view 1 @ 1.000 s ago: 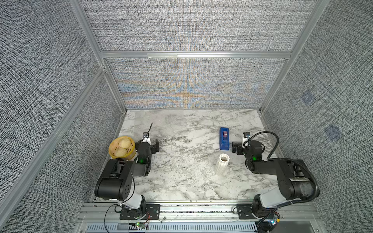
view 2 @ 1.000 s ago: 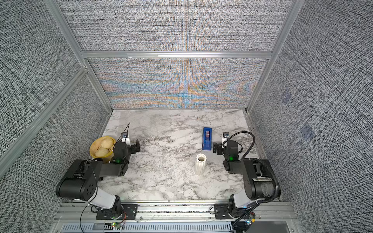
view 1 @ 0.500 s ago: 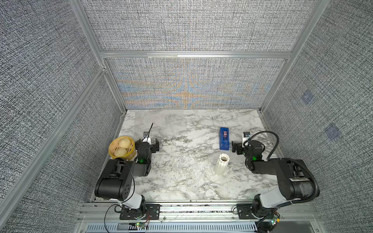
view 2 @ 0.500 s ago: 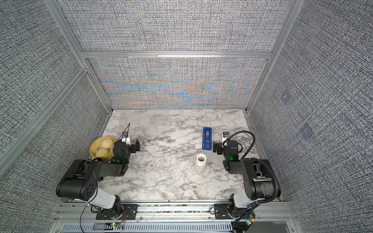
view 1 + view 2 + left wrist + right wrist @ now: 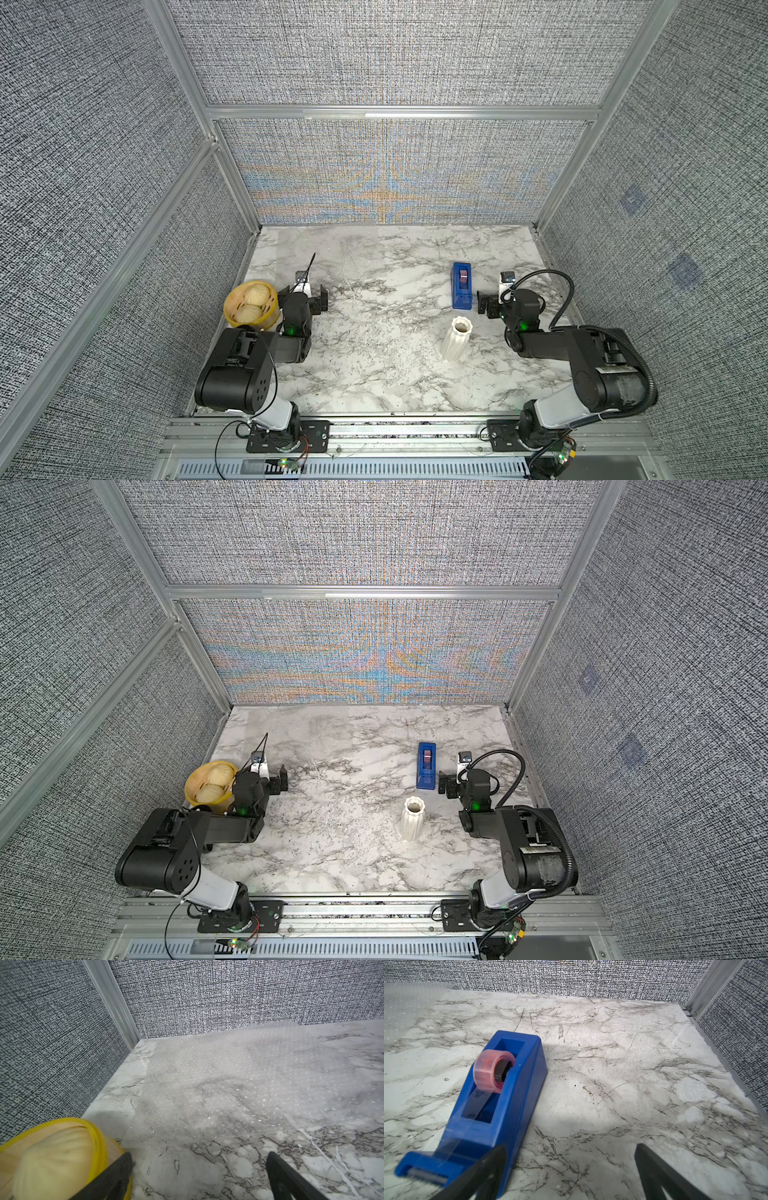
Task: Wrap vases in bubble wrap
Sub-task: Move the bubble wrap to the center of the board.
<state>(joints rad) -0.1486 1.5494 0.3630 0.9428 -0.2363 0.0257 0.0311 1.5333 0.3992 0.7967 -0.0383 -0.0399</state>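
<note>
The white ribbed vase (image 5: 457, 344) (image 5: 413, 818) stands upright on the marble table, right of centre, with nothing touching it. The bubble wrap (image 5: 218, 1084) lies flat on the far left part of the table, reaching the back wall; one corner of it (image 5: 409, 1001) shows in the right wrist view. My left gripper (image 5: 305, 297) (image 5: 198, 1154) is open and empty, low over bare marble just short of the sheet's near edge. My right gripper (image 5: 490, 305) (image 5: 570, 1145) is open and empty, behind and to the right of the vase.
A blue tape dispenser (image 5: 461, 291) (image 5: 492, 1105) with a pink-cored roll lies just left of my right gripper, one finger beside its cutter end. A yellow steamer basket with buns (image 5: 250, 302) (image 5: 52, 1157) sits against my left gripper. Grey walls enclose three sides.
</note>
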